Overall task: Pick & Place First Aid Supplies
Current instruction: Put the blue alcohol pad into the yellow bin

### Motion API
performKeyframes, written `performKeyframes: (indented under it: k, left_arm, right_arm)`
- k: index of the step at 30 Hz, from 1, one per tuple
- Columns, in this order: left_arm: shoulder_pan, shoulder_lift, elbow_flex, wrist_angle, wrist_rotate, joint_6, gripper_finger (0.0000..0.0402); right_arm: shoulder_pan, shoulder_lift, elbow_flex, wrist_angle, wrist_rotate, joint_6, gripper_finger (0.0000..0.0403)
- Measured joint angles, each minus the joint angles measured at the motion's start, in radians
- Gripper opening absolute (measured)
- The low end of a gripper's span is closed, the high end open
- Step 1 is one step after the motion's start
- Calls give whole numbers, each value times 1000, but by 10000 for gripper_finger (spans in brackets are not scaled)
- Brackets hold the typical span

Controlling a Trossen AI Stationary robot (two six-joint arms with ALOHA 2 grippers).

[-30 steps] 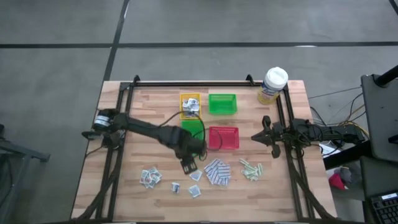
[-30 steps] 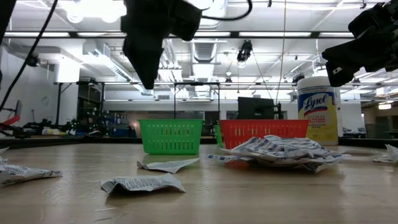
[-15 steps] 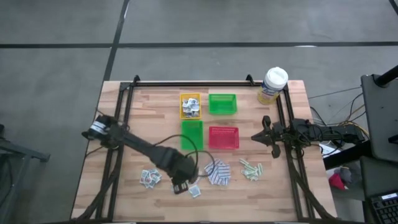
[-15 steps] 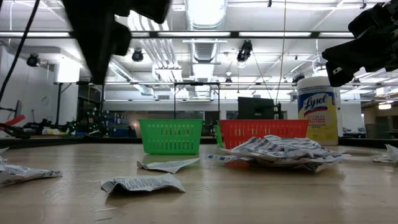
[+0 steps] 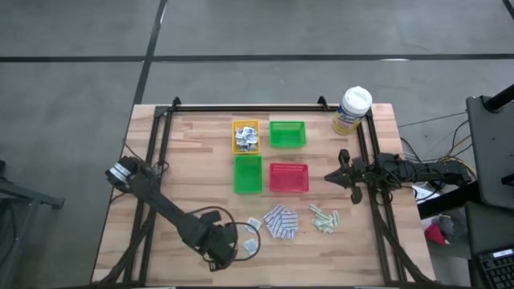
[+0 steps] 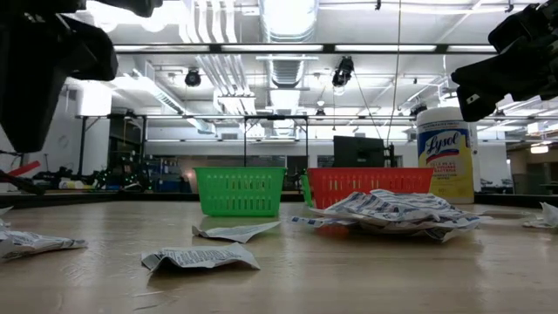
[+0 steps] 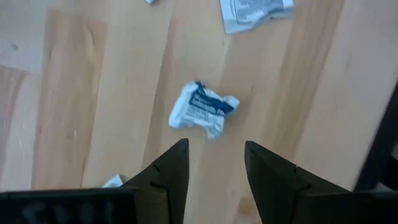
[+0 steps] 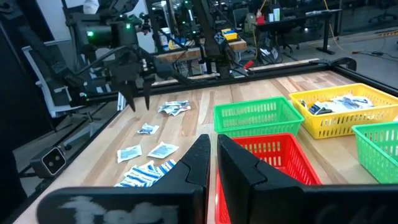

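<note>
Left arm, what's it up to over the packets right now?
The left gripper hovers open above a crumpled white sachet on the table, empty. The yellow tray already holds some sachets; more packets lie loose on the table. The right gripper waits shut and empty by the table's right edge.
</note>
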Motion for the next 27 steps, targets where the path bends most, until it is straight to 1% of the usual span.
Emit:
performKeyframes:
  k: [3,8,11,14,24,27]
  left_arm:
    - [-2,0,-15,16,-27,-2,149]
    - [-2,0,-53,54,-30,-12,149]
    - [-2,0,-81,94,-14,-64,149]
    - [-2,1,-94,98,-5,-98,149]
    - [18,1,-97,98,-3,-223,149]
    - [22,1,-97,98,18,-290,149]
  right_arm:
    - [0,0,0,0,0,0,28]
    - [0,0,0,0,0,0,28]
    - [0,0,0,0,0,0,28]
    - [0,0,0,0,0,0,28]
    - [0,0,0,0,0,0,28]
    - [0,0,0,0,0,0,28]
